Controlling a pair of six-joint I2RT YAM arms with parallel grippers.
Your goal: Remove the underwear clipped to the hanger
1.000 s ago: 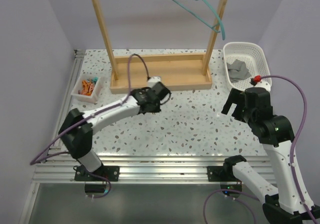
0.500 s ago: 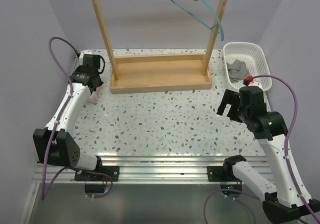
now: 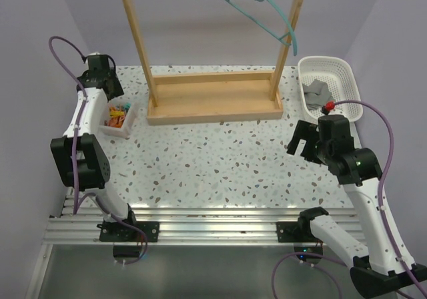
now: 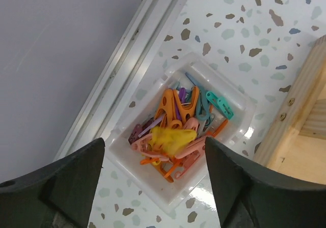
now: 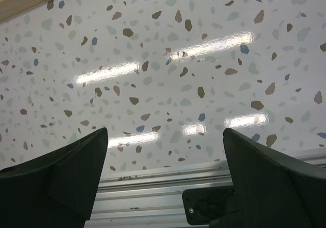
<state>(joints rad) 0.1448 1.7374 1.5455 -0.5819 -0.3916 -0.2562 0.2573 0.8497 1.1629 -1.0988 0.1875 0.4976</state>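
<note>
The left end effector (image 4: 155,162) hangs open and empty over the peg tray (image 3: 127,127) at the desk's left edge, the right end effector (image 5: 163,177) is wide open and empty, and the underwear (image 3: 317,93), likely light, limp and best pinched at a fold, lies in the white basket (image 3: 327,61) at the far right corner, off the hanger (image 3: 267,19).

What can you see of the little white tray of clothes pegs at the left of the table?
The tray is a small, shallow, squarish dish of glossy white plastic with rounded corners, sitting flat on the speckled table near its left rail. It holds a loose heap of pegs, orange, pink, teal and purple, with a blurred yellow one on top. The wooden frame base lies close on its right.
</note>
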